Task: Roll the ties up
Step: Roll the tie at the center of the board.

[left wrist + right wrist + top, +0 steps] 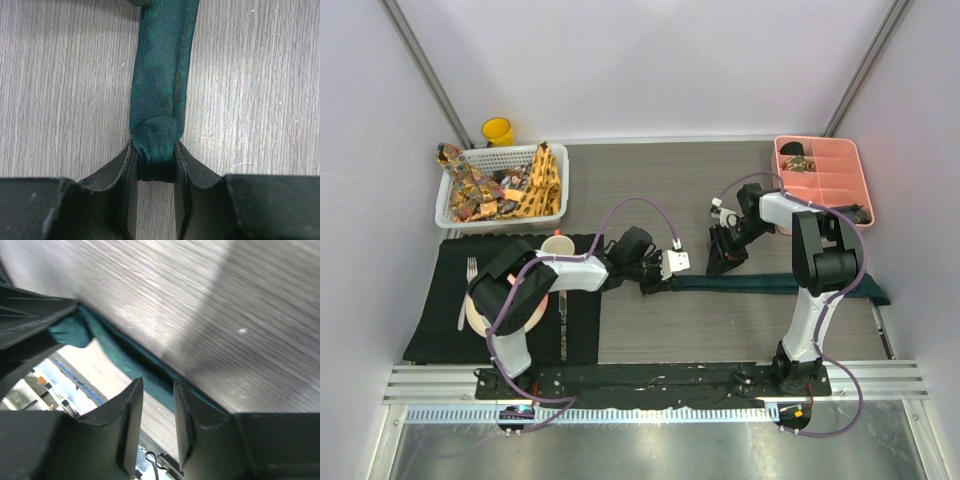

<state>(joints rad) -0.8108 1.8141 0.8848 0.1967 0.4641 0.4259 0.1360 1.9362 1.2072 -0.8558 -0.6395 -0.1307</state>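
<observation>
Your left gripper [155, 151] is clamped on the near end of the dark teal tie [160, 75]; the fabric between the jaws is bunched into a small tight wad, perhaps the first turn of a roll, and from there the tie lies flat on the wooden table [670, 340], running off to the right towards the table's edge. Your right gripper [157, 386] stands just beside the tie a little way along it; its jaws are apart with nothing between them, and the teal cloth passes beyond the fingertips; that view is smeared, so you cannot tell from it whether the tips touch the cloth.

The risks, as I judge them: the wad is small and slick, so a twist of the left wrist may let it slip out of the jaws and unwind; if you turn it without the strip lying straight, the roll may wind skew and telescope to one side; if the right gripper presses the tie too close to the left one, the cloth may pucker instead of feeding; if it closes on one edge only, it may drag the whole strip sideways. The patterned snack packets lie heaped in the white basket [450, 212].
</observation>
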